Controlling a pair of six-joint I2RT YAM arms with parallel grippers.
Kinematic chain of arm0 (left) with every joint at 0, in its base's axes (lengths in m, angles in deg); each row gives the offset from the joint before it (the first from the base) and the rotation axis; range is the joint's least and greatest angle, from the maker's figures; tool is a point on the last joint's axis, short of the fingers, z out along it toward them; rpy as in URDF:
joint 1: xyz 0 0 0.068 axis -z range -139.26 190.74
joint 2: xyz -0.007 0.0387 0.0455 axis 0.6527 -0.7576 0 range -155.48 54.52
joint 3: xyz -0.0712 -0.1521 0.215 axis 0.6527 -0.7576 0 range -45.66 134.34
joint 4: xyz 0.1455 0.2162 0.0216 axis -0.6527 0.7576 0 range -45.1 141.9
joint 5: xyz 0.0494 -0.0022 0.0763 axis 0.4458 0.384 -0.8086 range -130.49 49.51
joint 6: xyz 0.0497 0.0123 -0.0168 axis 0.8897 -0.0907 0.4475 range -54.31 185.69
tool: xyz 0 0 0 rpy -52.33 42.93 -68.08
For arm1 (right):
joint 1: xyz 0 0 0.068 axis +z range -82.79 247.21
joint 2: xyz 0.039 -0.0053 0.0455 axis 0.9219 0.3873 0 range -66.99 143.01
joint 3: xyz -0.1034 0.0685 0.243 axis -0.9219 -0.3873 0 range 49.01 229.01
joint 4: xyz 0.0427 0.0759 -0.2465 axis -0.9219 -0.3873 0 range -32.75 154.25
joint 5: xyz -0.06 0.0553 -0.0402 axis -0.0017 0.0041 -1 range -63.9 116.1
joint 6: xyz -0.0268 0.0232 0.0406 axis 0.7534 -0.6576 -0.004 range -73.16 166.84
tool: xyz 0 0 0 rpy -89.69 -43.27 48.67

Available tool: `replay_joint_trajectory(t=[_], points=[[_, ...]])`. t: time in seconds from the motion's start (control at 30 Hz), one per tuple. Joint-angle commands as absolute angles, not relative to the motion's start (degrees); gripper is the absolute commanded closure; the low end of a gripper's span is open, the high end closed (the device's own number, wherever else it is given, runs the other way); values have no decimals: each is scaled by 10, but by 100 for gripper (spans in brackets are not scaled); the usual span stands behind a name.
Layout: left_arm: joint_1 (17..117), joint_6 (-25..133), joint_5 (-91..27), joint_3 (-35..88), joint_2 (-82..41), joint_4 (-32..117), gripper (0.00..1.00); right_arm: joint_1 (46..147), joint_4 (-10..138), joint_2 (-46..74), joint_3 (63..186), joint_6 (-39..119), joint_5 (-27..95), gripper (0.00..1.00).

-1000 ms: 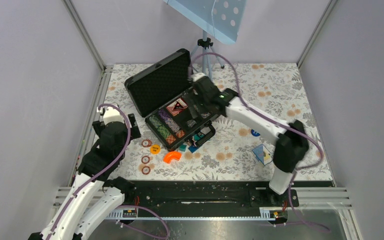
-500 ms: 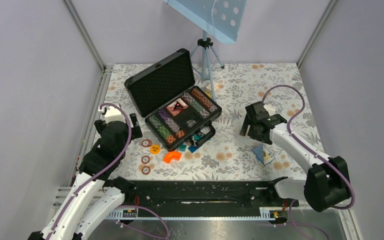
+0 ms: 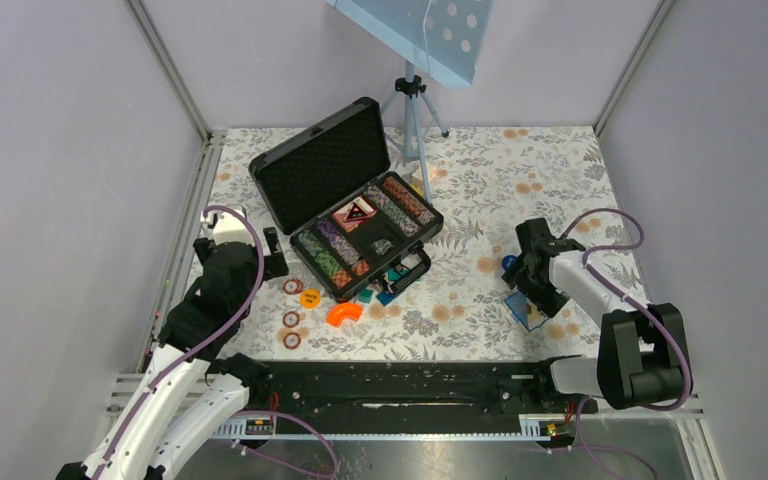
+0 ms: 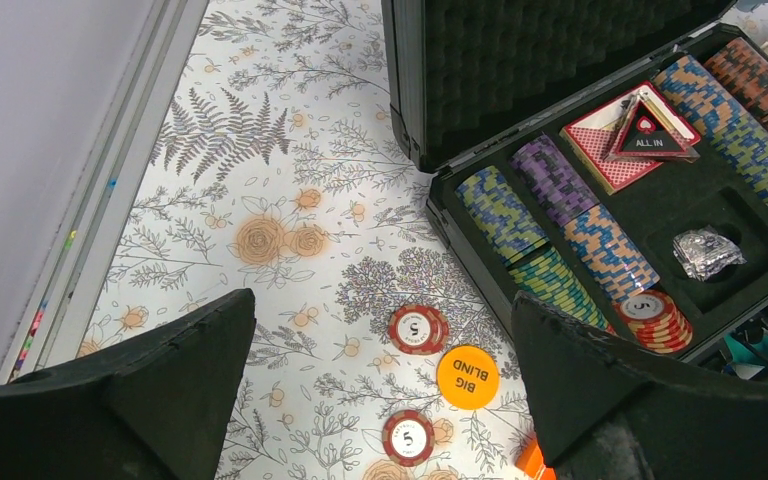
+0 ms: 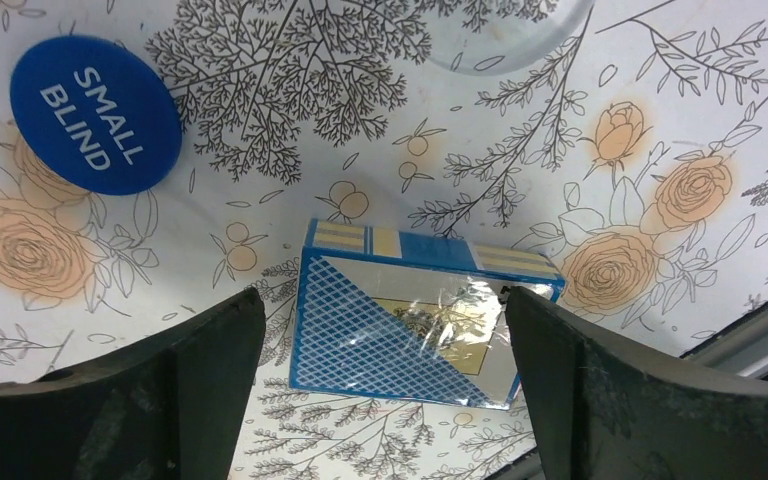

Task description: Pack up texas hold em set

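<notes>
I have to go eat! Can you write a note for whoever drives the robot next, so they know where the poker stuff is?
Left gripper: open, empty, near the loose red chips and orange Big Blind button beside the case.
Right gripper: open, empty, above the blue card deck; Small Blind button lies nearby.
Done: chip rows and red deck sit in the open case.
Left: put in the loose chips, both buttons and blue deck, then shut the case.
</notes>
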State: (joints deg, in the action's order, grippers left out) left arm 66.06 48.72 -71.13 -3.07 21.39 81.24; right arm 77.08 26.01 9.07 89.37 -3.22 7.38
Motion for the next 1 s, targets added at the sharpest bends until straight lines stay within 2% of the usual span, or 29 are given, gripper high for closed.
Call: replay_joint_trajectory(t=[0.0, 0.2, 0.63, 0.97], points=[[658, 494, -699, -33, 214, 789, 1, 760, 272, 63, 875, -96, 85, 4], [659, 494, -694, -34, 216, 787, 1, 757, 309, 41, 837, -101, 117, 10], [659, 495, -690, -34, 215, 786, 1, 761, 343, 15, 817, -89, 190, 12], [659, 495, -690, -34, 216, 787, 1, 765, 218, -45, 881, -105, 58, 6]])
